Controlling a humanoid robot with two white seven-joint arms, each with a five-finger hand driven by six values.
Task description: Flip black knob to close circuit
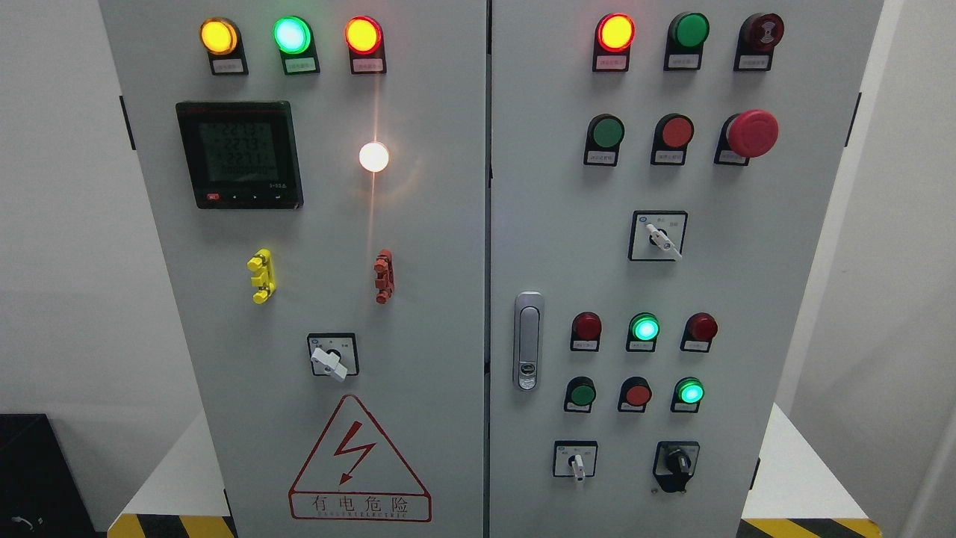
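Black and stubby, the knob (678, 461) I'm after sits low at the right door's (747, 299) bottom corner, pointer roughly upright, and neither hand shows in my view.

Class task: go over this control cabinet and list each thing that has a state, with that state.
Top-left lamps: yellow, green, red, all lit.
Meter: display on.
White lamp: lit.
Top-right red lamp: lit.
Green lamp beside it: unlit.
Black knob: untouched.
Door handle: flush, door closed.
Robot hands: not in view.
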